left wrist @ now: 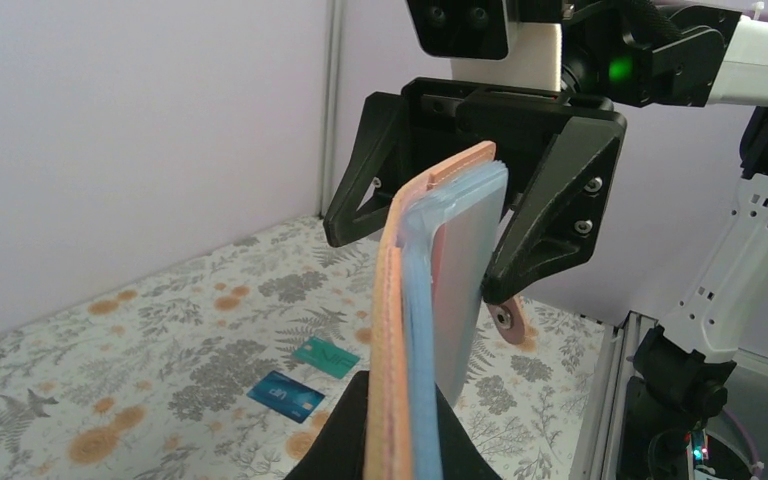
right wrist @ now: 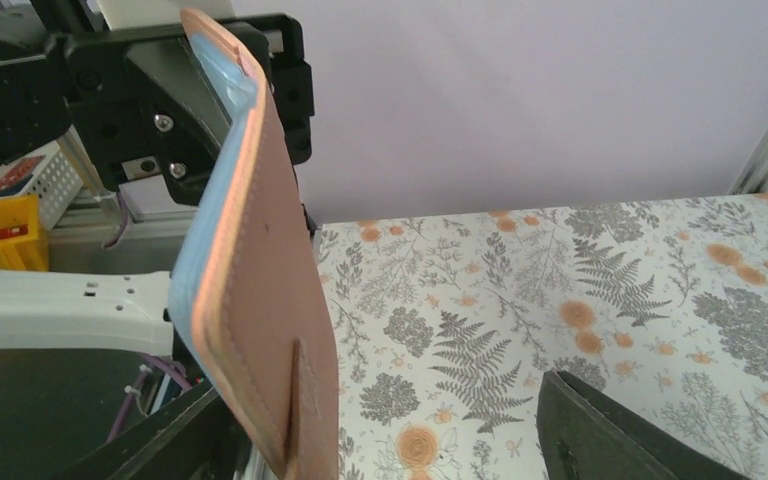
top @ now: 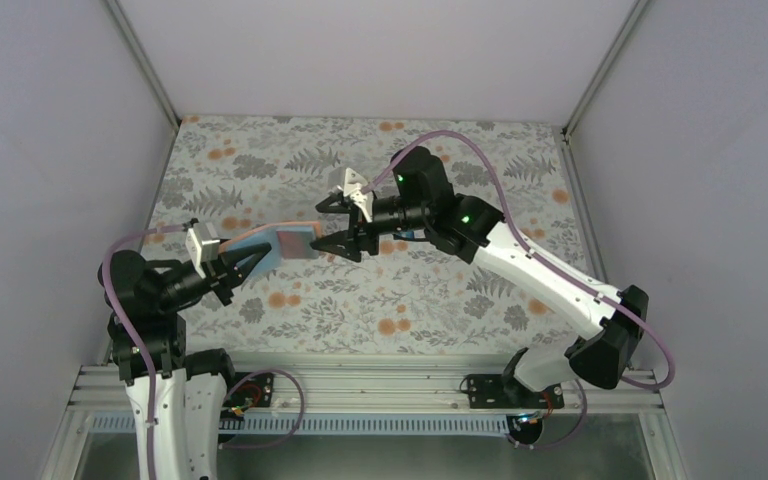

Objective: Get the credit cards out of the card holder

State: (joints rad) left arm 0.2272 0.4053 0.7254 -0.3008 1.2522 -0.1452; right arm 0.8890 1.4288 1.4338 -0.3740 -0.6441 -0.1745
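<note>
We saw holder [top: 288,242] mid-frame, pinched in left claw [top: 258,258]; right claw [top: 326,226] gaped wide.
We judged holder light, floppy; take the stiff, slick card [left wrist: 463,275] by its top edge.

The air above the middle of the desk [top: 360,300] is taken up by the card holder [top: 288,243], clamped in the left gripper [top: 248,262] and flanked by the spread right gripper [top: 326,228]. A blue card [left wrist: 285,397] and a green card [left wrist: 326,356] are laid flat on the desk. Both sides are closed by walls [top: 50,150].
</note>
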